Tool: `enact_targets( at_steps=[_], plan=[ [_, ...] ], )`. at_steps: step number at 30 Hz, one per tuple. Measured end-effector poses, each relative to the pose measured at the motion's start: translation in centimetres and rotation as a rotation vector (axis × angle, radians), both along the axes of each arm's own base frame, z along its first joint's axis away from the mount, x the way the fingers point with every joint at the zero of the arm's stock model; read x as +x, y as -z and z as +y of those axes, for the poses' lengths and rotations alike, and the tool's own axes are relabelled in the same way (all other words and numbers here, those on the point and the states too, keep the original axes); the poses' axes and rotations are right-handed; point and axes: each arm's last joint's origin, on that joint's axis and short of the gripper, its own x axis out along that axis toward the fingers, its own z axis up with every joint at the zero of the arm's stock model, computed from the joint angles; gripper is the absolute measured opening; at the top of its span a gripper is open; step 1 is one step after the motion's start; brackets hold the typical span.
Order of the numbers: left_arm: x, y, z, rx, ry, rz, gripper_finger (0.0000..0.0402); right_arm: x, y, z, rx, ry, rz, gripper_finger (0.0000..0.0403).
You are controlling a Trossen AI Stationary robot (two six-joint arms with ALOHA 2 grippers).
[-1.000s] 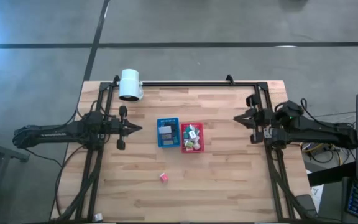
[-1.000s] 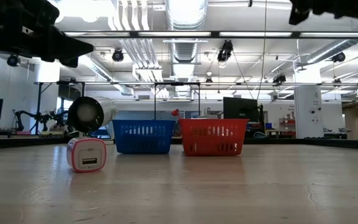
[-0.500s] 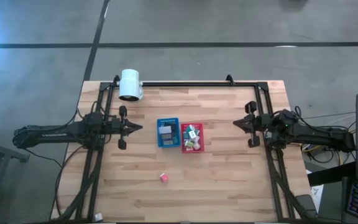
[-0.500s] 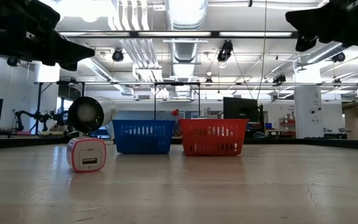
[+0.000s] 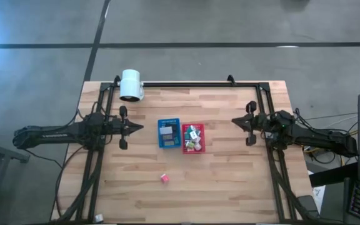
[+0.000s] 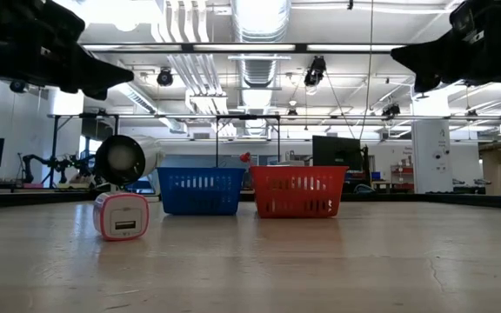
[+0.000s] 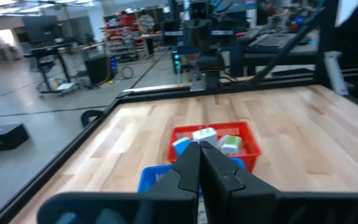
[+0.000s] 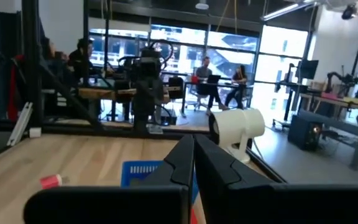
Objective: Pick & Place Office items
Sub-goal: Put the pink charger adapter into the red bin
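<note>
Near the middle of the wooden table (image 5: 230, 181) I had the blue tray (image 5: 168, 133) and the red tray (image 5: 193, 139) sitting side by side, touching. Most of the office items (image 5: 192, 139) lay inside them: pale and teal pieces in the red tray, a grey-white piece in the blue one. One pink-and-white cube (image 5: 164, 178) lay alone on the bare wood, well apart from both trays, on the near side in the low view. My left gripper (image 5: 140, 128) hung above the table to the left of the blue tray, its fingers (image 7: 188, 168) pressed together with nothing between them. My right gripper (image 5: 235, 120) hung to the right of the red tray, pointed at it, its fingers (image 8: 182, 158) likewise pinched tight and empty. A white cylinder (image 5: 130, 84) sat at the far left corner of the table. Through the right wrist camera I saw people seated at desks in the room beyond.
</note>
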Motion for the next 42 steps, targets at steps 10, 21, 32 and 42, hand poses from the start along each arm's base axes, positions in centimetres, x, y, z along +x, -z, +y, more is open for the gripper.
enact_targets(
  at_steps=[10, 21, 32, 42],
  plan=[
    [0.1, 0.2, 0.1, -0.003, -0.03, 0.015, 0.0012, 0.0, 0.0, 0.1, -0.003, -0.041, 0.004, 0.0008],
    [0.3, 0.4, 0.1, -0.017, -0.03, 0.039, 0.0012, 0.1, 0.1, 0.1, -0.001, -0.042, 0.01, 0.0008],
    [3.6, -2.1, -0.8, -0.047, 0.074, 0.17, 0.0012, 0.1, -0.1, 0.1, 0.015, -0.047, 0.008, 0.0008],
    [8.5, -2.3, -4.9, -0.068, 0.312, 0.529, 0.0087, 0.1, -0.1, 0.1, 0.028, -0.055, 0.009, 0.0008]
  ],
)
